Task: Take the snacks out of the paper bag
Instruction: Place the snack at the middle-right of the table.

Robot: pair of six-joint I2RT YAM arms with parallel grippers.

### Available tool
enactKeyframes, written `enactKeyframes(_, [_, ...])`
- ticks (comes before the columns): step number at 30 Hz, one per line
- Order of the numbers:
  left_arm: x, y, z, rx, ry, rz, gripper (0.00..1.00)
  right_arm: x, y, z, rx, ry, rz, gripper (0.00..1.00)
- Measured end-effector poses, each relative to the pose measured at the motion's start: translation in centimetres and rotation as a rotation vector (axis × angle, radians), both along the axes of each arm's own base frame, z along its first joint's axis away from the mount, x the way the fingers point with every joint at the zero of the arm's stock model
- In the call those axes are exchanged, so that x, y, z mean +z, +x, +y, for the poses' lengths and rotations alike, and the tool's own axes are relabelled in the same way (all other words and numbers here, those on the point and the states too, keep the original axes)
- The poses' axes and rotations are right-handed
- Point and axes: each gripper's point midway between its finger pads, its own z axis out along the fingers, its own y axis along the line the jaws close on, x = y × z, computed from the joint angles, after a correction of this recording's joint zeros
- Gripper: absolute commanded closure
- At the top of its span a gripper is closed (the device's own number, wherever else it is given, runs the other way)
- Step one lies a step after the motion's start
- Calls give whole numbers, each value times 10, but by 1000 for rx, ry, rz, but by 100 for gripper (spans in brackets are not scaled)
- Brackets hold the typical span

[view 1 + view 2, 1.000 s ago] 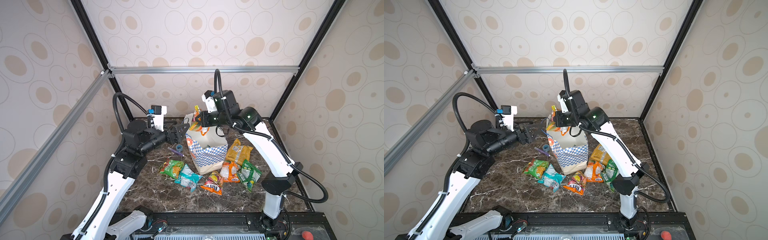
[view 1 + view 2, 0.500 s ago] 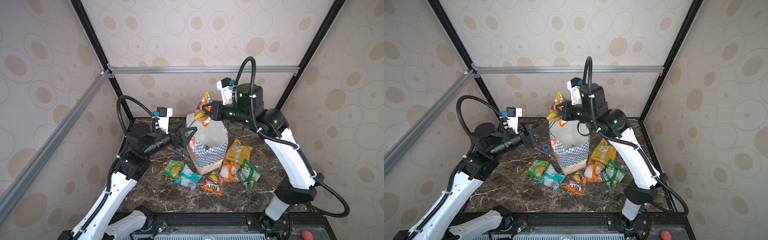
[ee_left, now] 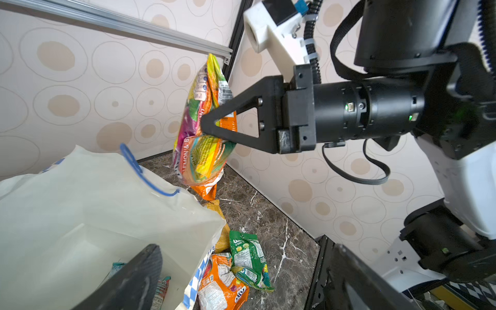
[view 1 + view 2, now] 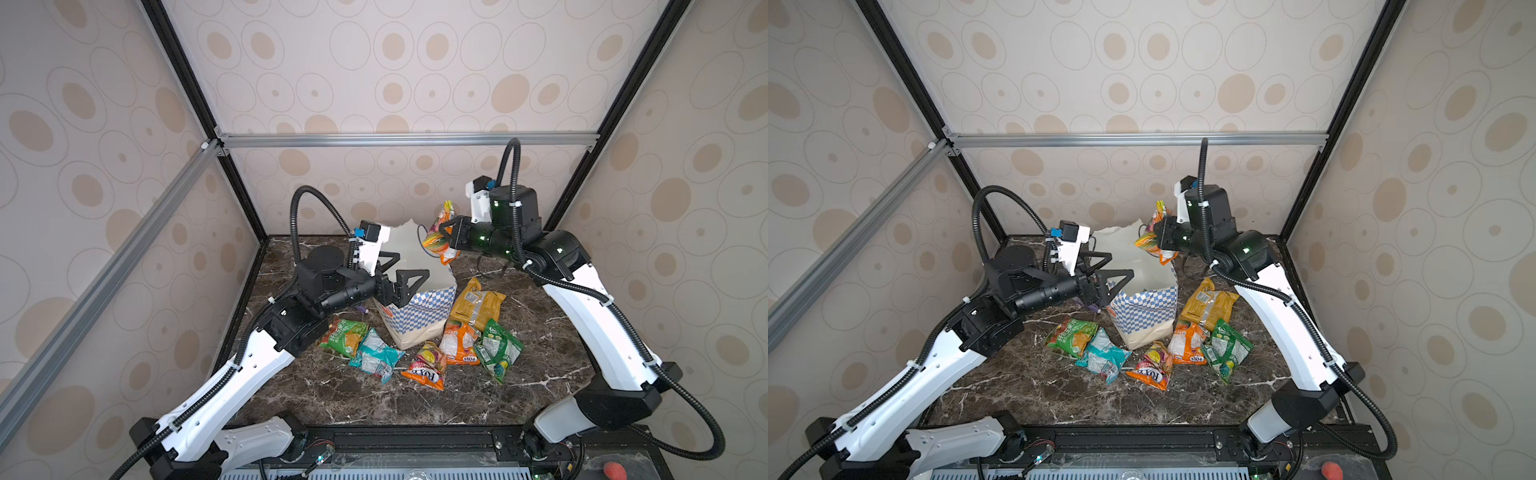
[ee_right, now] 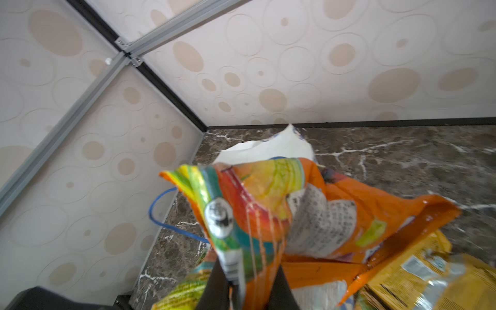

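Snacks (image 4: 424, 368) mostly lie on the desk (image 4: 332, 395) around the paper bag (image 4: 419, 307), one orange packet (image 3: 198, 150) hangs beside its rim pinched in the right end effector (image 3: 206, 126), and since the left end effector (image 4: 413, 266) gapes empty, the unheld bag could topple or the foil slip.

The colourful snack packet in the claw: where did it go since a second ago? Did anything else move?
The right gripper, shut on the colourful packet, lifted it out of the paper bag and carried it off to the robot's right. The left gripper, open, moved in to the bag's rim. The six packets on the table stayed put.
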Motion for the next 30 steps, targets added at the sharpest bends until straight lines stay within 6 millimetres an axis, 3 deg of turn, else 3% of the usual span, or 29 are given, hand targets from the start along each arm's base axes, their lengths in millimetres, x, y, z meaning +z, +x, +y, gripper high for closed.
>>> enactKeyframes(5, [-15,-1,-23,0,94,-11,2,-5,-18,-63,-150,28,-14,100])
enactKeyframes(9, [-31,-2,-37,-16,160,-17,2,-28,-31,-110,-290,48,-2,100])
enactKeyframes(13, [-45,-6,-46,-37,217,-18,2,-80,-29,-150,-427,53,91,100])
enactKeyframes(18, [-52,-12,-50,-51,252,-28,2,-172,-18,-204,-614,74,287,100])
enactKeyframes(23, [-54,-16,-52,-63,267,-39,2,-235,-14,-222,-682,59,414,100])
enactKeyframes(30, [-67,-32,-60,-116,306,-17,2,-280,5,-232,-717,46,491,98])
